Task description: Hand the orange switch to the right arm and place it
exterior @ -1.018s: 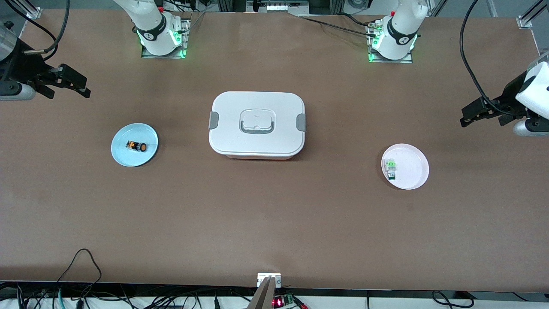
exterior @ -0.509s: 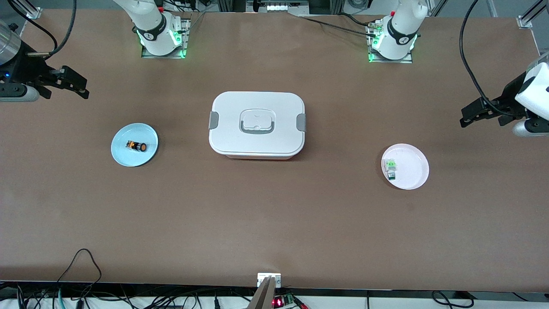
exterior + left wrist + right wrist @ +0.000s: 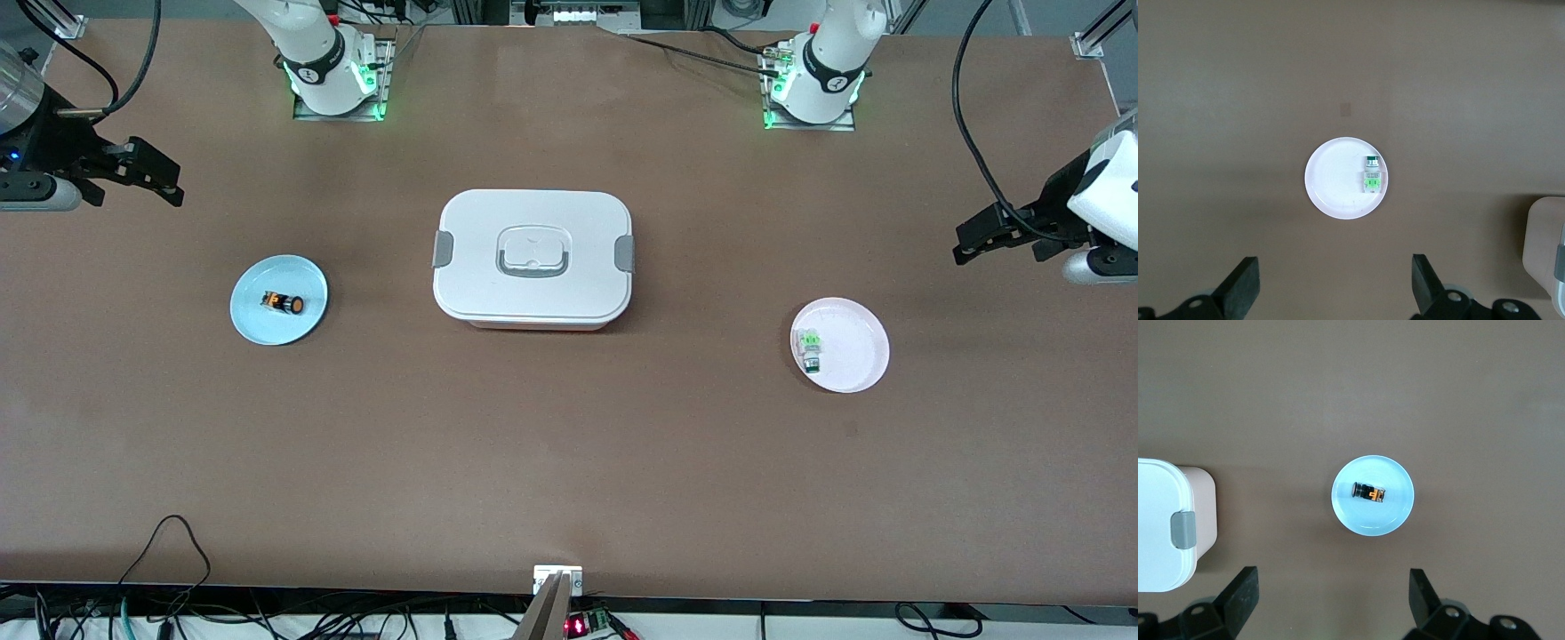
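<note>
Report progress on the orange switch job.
Done: nothing. The orange switch lies on the blue plate. In hand: nothing; left gripper and right gripper hang open over the table's ends. Left: pickup, transfer, placing.

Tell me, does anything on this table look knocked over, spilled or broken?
Nothing stands out. The orange switch lies on its side on the blue plate, the green switch lies on the pink plate, and the white box sits closed between them. Both grippers, left and right, wait open.
</note>
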Controlling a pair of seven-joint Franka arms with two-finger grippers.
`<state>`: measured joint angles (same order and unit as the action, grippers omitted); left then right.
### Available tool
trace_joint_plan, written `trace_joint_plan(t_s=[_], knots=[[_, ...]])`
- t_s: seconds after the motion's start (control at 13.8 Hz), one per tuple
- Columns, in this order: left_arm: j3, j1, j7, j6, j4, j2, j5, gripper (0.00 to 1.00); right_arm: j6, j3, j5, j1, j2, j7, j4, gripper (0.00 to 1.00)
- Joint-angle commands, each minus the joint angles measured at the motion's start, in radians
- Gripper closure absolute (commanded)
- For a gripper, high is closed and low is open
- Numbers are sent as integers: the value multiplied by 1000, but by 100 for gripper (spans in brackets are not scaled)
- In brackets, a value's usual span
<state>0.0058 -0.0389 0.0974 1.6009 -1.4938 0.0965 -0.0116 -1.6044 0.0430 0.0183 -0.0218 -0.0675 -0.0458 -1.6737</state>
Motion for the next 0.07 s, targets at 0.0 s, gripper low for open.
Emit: trace_joint_plan(t_s=[0.0], knots=[[-3, 4, 11, -12, 29, 12, -11, 0, 4, 2, 2, -7, 17, -11, 32, 0]])
